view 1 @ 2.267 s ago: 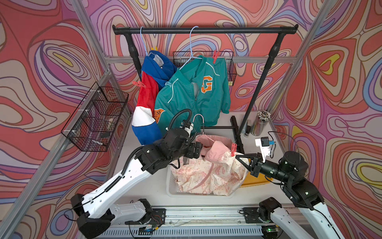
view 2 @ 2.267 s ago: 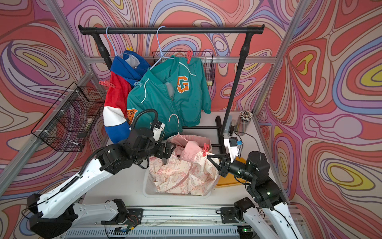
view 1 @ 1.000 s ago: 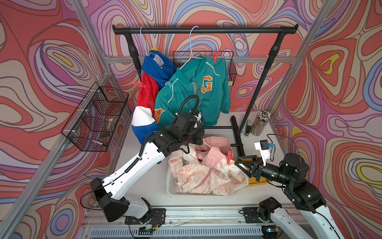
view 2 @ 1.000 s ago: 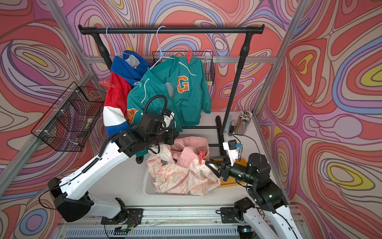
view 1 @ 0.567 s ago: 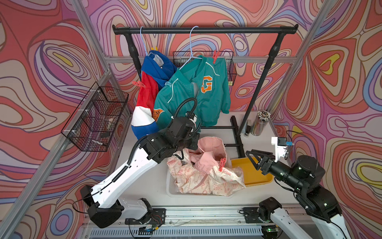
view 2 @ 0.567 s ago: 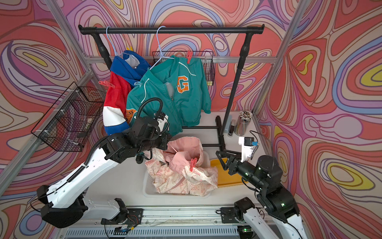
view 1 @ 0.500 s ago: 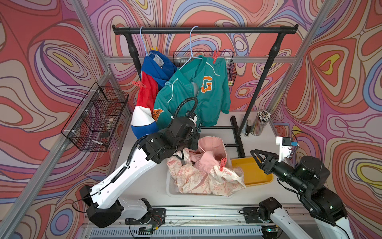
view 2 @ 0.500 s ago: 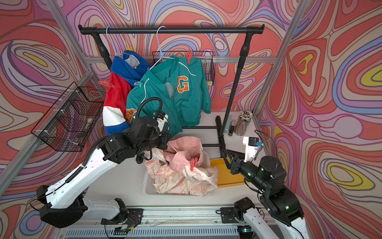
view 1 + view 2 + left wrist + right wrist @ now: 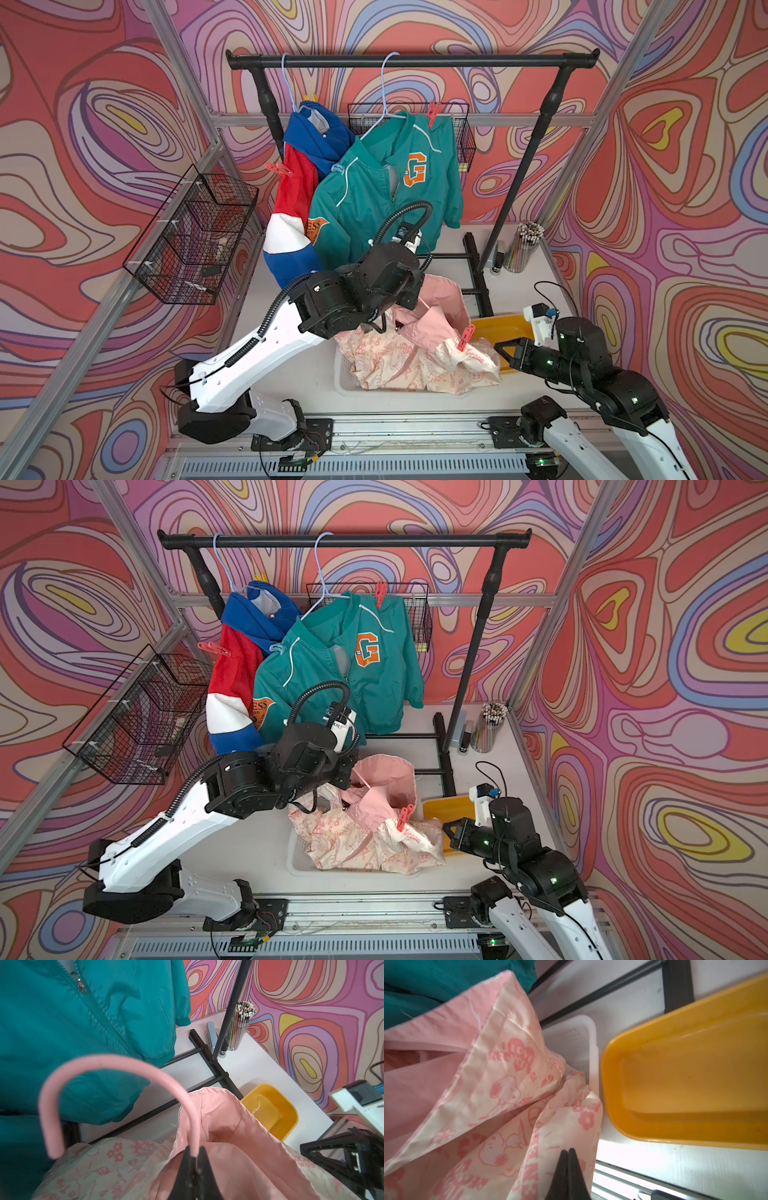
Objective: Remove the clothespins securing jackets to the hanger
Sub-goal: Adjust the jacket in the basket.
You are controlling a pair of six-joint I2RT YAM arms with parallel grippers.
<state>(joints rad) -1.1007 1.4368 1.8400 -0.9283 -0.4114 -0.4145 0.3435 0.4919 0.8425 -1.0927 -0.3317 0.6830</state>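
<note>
Clothespin (image 9: pixel 465 337), red-orange, clipped on pink-and-cream jacket (image 9: pixel 415 365) between our grippers. Left gripper (image 9: pixel 194 1153) pinches pink hanger (image 9: pixel 116 1064). Right gripper (image 9: pixel 568 1152) tips pressed together beside jacket sleeve, near yellow tray (image 9: pixel 505 328). We see jacket heaped in white basket (image 9: pixel 343 378); teal jacket (image 9: pixel 374 199) hangs behind on rack (image 9: pixel 415 61).

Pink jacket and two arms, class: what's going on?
The left gripper, fingers shut, holds the pink hanger, whose pink-and-cream jacket slumps into the white basket with a red clothespin clipped on. The right gripper is shut and empty by the yellow tray. The teal jacket and blue jacket hang pinned on the rail.
</note>
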